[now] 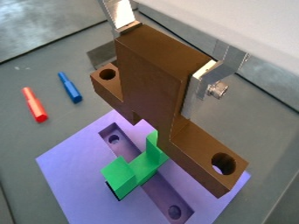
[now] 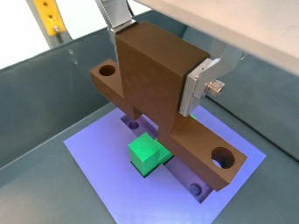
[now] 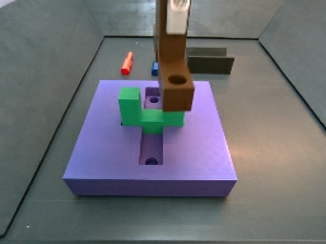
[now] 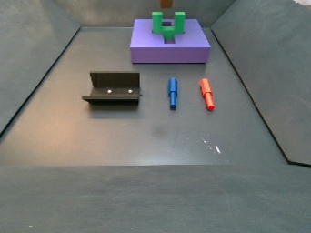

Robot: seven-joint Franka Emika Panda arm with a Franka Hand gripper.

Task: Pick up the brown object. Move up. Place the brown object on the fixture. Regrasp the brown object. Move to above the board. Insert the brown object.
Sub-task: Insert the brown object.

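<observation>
Two jaws of the gripper (image 1: 163,61) clamp the brown object (image 1: 163,101) upright above the board (image 3: 102,157), seemingly lining it up with the slot (image 3: 152,150).

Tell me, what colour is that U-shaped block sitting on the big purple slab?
Green; the block shows best in a side view, beside the brown object in the pincer.
</observation>
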